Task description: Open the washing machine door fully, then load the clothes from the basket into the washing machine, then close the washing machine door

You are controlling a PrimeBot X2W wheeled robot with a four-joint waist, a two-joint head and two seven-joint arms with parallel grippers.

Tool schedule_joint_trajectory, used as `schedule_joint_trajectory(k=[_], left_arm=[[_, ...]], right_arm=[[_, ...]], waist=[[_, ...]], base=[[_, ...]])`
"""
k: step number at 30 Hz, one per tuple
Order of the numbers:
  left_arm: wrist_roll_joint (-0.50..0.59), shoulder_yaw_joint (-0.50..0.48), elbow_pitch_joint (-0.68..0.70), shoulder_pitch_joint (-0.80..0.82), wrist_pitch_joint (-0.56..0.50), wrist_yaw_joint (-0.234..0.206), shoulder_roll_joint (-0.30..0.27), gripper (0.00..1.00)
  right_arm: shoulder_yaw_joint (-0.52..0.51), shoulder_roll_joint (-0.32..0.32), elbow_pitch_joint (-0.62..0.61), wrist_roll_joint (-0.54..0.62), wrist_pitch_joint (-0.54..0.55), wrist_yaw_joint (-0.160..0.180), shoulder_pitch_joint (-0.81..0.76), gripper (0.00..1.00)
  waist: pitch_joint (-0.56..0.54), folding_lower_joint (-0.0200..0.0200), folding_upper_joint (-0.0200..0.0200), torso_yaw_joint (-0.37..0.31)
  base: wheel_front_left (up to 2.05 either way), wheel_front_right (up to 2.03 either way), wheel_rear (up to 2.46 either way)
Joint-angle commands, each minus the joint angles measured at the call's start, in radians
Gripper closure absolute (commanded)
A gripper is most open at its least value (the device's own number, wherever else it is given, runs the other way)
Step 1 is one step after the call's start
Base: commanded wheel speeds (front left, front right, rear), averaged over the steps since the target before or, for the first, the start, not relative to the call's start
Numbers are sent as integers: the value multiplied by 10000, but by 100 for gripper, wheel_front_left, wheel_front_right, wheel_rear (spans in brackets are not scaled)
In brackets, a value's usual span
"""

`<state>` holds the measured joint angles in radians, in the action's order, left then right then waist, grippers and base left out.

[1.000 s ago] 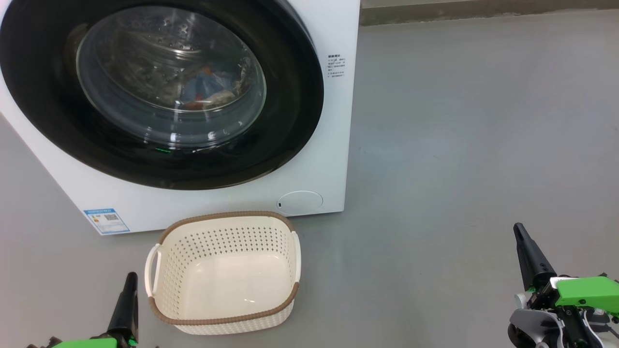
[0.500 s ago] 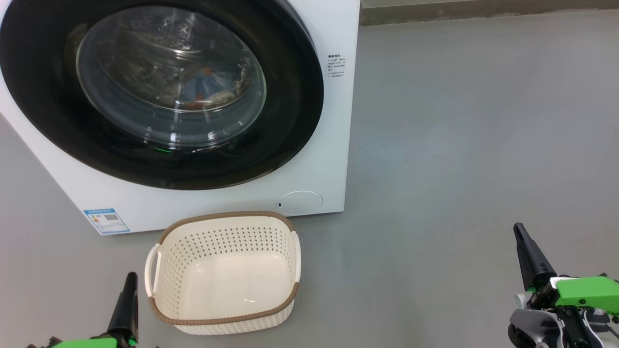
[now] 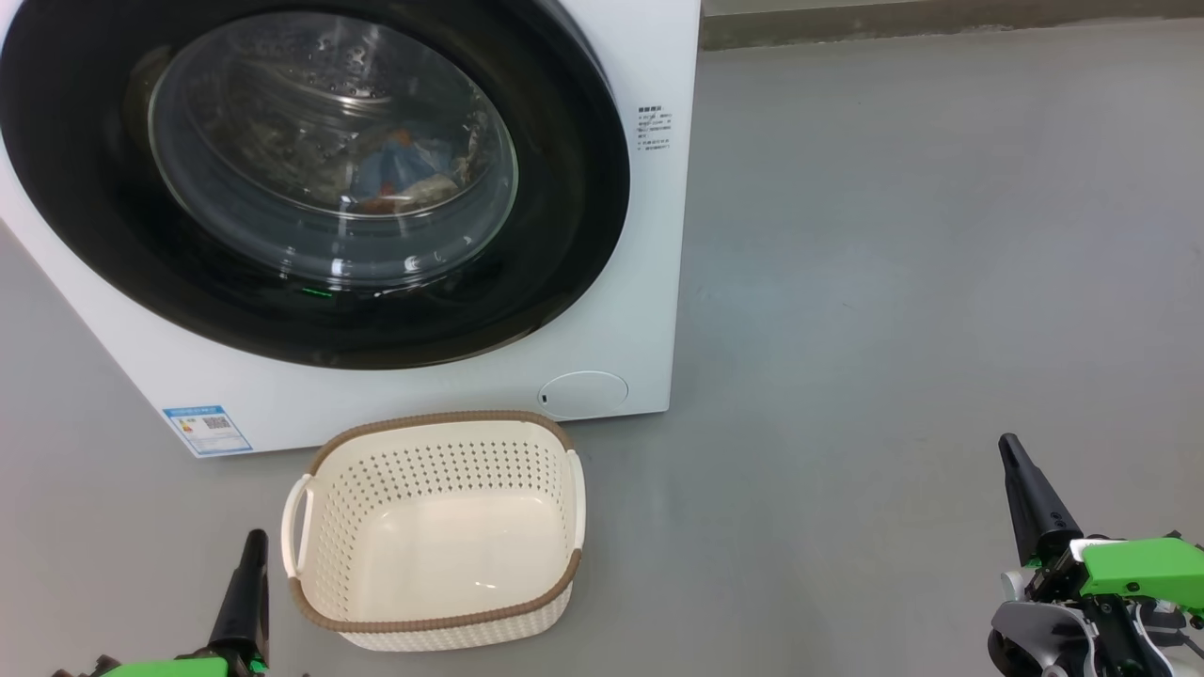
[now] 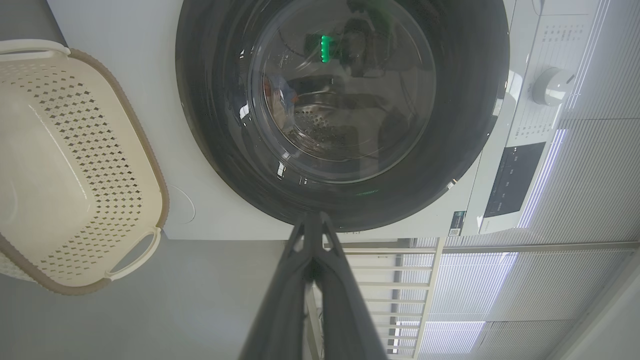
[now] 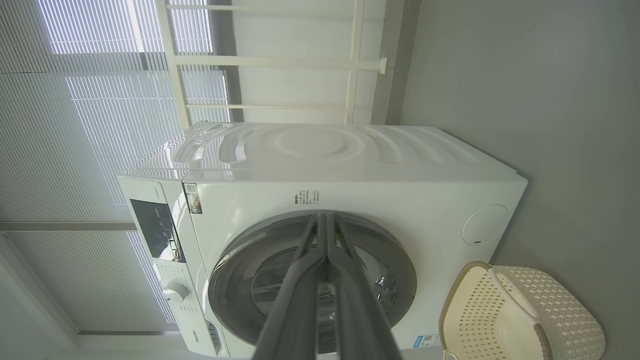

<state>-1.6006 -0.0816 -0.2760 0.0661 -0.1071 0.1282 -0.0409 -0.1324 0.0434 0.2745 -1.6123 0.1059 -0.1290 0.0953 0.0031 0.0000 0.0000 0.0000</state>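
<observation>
The white washing machine point(image 3: 649, 282) fills the upper left of the head view, its round black door point(image 3: 564, 188) shut flat against the front. Through the glass window the clothes point(image 3: 404, 174) lie in the drum, blue with orange patches. The cream perforated basket point(image 3: 437, 418) stands on the floor just in front of the machine with nothing in it. My left gripper point(image 3: 254, 541) is shut at the lower left, beside the basket's left handle. My right gripper point(image 3: 1008, 444) is shut at the lower right, far from the machine. Both wrist views show the machine point(image 4: 150, 100) point(image 5: 350, 190) and basket point(image 4: 145, 150) point(image 5: 465, 295).
Grey floor point(image 3: 894, 282) stretches to the right of the machine up to a wall skirting point(image 3: 941, 23). A white rail frame point(image 5: 280, 62) and window blinds point(image 5: 100, 100) stand behind the machine in the right wrist view.
</observation>
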Motion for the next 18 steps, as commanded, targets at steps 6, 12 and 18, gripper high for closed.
schedule_joint_trajectory(k=[6, 12, 18], left_arm=[[-82, -320, 311, 418, -60, 25, -93, 100], [-82, -320, 311, 418, -60, 25, -93, 100], [-82, -320, 311, 418, -59, 25, -93, 100]], right_arm=[[178, 70, -297, 45, 79, -17, 127, 100], [177, 70, -297, 45, 80, -17, 127, 100], [177, 70, -297, 45, 80, -17, 127, 100]], waist=[[0, 0, 0, 0], [0, 0, 0, 0], [0, 0, 0, 0]], base=[[0, 0, 0], [0, 0, 0], [0, 0, 0]])
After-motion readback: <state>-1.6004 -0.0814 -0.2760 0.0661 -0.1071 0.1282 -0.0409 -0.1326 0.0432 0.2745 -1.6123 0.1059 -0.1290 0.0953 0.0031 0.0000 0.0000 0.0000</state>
